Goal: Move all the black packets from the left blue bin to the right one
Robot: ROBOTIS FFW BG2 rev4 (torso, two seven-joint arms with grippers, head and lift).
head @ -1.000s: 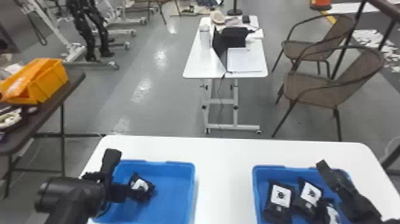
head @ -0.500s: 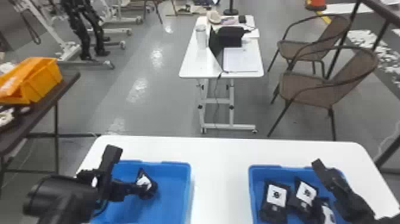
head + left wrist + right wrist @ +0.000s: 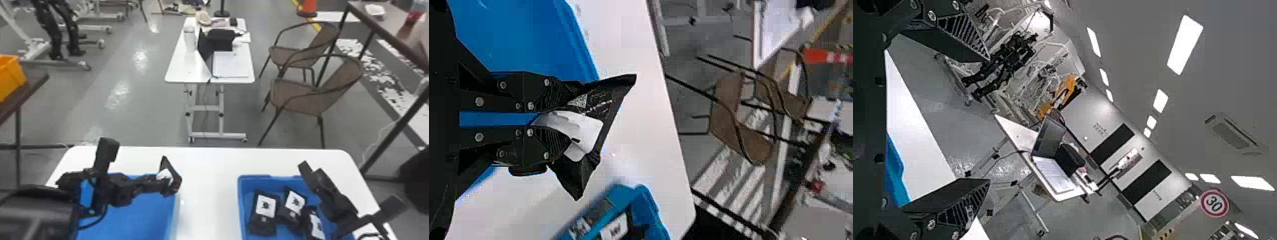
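- Left blue plastic bin (image 3: 137,220); left gripper (image 3: 156,184) pinches a black packet (image 3: 174,182), white-labelled, by its right rim.
- Right blue plastic bin (image 3: 241,198): three black packets (image 3: 259,224), white labels, dark printed marks.
- Right gripper (image 3: 351,185): fingers spread.

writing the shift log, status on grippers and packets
left gripper shut on black packet by left bin's edge; right gripper open, empty; three packets in right bin

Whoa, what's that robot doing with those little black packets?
The robot's left gripper is holding a black packet up near the edge of the left blue bin. At least three other packets lie in the right blue bin. Its right gripper is open and empty.
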